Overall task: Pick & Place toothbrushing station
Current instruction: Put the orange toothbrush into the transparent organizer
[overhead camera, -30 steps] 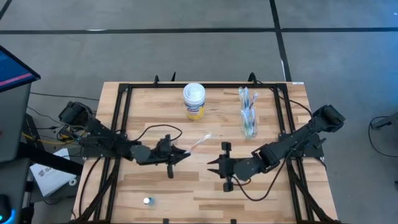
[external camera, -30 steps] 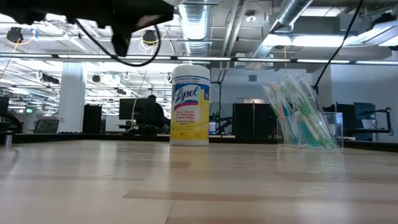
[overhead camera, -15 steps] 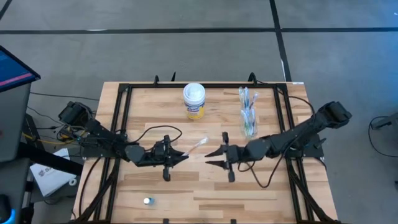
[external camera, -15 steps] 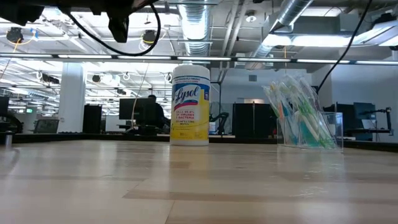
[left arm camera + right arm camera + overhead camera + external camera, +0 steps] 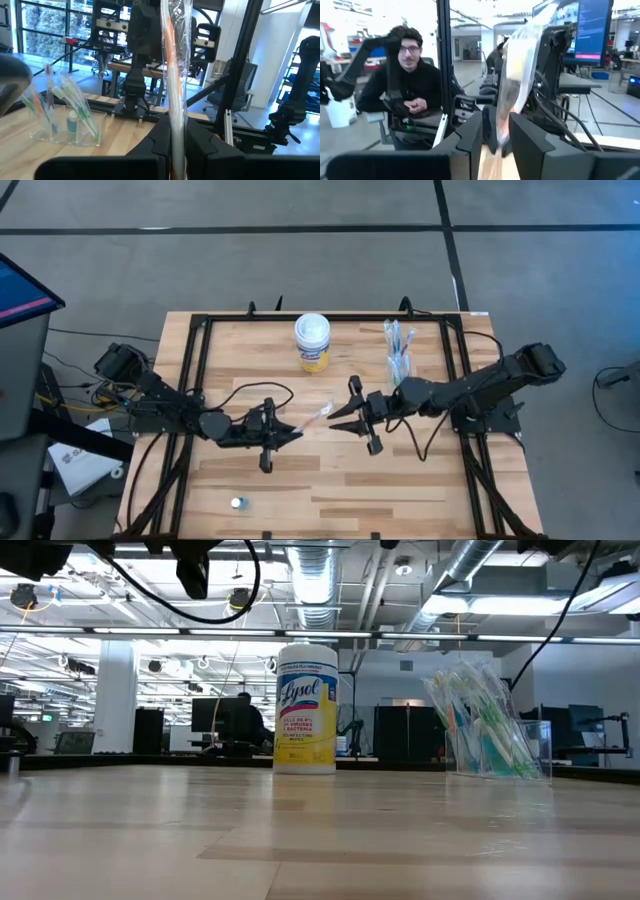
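Two dark arms meet over the middle of the wooden table (image 5: 420,470). The left gripper (image 5: 297,429) pinches a wrapped toothbrush (image 5: 318,414) — the right gripper (image 5: 338,420) stands partly open beside its far end. At one o'clock, a clear cup (image 5: 400,370) holds more brushes.

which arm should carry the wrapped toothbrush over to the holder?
Right. The left gripper holds the toothbrush; the right gripper is at its tip and on the holder's side.
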Tool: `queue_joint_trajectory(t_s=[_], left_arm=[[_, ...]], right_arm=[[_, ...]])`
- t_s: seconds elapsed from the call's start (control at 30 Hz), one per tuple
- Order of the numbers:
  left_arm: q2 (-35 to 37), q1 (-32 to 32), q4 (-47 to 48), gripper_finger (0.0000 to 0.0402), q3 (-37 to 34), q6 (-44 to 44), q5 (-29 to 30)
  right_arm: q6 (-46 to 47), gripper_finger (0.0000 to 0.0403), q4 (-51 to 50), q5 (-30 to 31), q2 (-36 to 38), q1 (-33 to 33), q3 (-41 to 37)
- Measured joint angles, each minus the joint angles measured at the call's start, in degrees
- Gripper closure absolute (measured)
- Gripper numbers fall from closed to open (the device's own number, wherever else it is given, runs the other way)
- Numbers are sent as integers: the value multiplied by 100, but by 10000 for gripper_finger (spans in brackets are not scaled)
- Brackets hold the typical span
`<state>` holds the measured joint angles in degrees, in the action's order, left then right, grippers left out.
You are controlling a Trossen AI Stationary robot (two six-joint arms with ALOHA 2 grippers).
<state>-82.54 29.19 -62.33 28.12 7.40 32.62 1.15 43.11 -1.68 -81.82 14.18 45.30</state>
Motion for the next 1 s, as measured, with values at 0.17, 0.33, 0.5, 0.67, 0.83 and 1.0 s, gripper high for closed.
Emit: queue_joint_trajectory(t_s=[0.17, 0.33, 0.5, 0.67, 0.83, 1.0], left_arm=[[0, 0, -72, 386, 0, -97, -100], [0, -44, -177, 385, 2, -116, -155], [0, -227, -226, 385, 3, -99, -413], [0, -369, -258, 385, 24, -96, -559], [-114, -458, -289, 385, 183, -116, -764], [-545, -639, -364, 385, 333, -88, -833]], right_arm=[[-14, 315, 98, -156, 0, -145, 2], [-120, 291, 224, -153, -2, -208, 0], [-153, 250, 423, -152, -2, -265, 0], [-118, 228, 422, -123, -2, -381, 0], [-118, 232, 478, -124, -3, -429, 1], [-118, 242, 641, -128, -4, -435, 4]])
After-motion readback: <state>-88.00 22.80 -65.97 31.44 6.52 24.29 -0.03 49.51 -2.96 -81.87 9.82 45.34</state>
